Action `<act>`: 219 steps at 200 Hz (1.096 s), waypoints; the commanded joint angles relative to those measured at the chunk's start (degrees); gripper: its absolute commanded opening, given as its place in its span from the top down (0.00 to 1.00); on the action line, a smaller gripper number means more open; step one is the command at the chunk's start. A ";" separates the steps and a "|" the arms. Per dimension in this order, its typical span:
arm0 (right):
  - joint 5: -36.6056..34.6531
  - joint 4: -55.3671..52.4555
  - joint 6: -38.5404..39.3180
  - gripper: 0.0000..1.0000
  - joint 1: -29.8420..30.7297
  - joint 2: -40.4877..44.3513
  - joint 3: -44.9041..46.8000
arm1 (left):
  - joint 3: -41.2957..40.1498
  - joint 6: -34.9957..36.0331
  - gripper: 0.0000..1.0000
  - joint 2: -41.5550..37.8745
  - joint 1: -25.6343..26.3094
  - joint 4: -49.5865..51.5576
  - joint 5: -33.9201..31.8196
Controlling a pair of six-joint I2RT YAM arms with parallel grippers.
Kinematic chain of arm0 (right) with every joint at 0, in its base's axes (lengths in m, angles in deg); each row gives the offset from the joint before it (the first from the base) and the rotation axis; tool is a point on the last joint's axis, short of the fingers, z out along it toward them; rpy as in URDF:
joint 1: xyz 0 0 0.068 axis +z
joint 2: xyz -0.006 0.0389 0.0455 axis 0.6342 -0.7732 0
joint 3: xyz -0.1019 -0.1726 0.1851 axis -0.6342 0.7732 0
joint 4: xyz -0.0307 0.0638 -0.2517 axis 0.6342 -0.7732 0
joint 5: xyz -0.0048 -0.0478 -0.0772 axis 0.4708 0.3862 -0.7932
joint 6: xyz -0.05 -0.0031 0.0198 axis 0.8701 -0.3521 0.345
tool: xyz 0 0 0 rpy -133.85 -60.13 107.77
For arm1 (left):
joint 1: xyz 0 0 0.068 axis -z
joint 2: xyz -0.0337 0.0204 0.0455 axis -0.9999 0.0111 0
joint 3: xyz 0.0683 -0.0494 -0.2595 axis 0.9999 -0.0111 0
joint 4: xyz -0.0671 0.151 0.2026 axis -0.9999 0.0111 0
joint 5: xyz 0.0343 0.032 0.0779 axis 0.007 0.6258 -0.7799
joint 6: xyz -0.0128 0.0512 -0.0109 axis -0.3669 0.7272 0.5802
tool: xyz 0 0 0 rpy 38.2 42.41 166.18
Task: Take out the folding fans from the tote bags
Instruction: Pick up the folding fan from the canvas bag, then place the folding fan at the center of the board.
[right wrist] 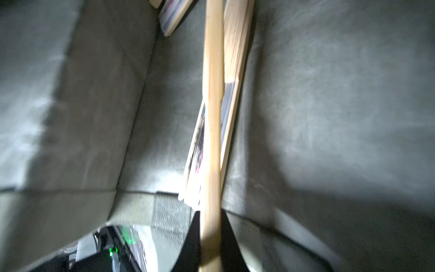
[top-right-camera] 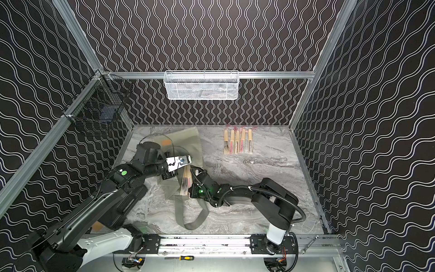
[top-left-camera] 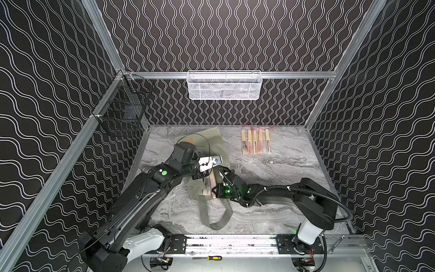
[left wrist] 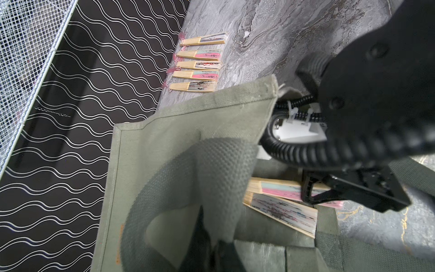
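Right wrist view: right claw [right wrist: 210,219] pinches one fan [right wrist: 213,106] by its paper end, inside the tote bag [right wrist: 329,117]. Left claw [top-left-camera: 200,176] holds the bag strap [left wrist: 188,164]. Fan seems light, stiff, smooth.

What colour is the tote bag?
The tote bag is plain grey-green fabric, best seen in the left wrist view.
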 commanded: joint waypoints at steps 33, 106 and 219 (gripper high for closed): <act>7.99 -7.66 6.69 0.94 1.88 11.19 5.64 | 0.85 -1.18 1.00 0.85 -0.06 -1.69 -0.36; 10.18 -28.07 10.68 0.94 8.91 31.61 11.18 | 2.63 -3.41 1.00 1.48 -1.14 -1.46 0.24; 2.93 -55.81 10.06 0.96 10.21 62.35 4.85 | 3.30 -4.20 1.00 1.78 -1.22 -1.32 0.74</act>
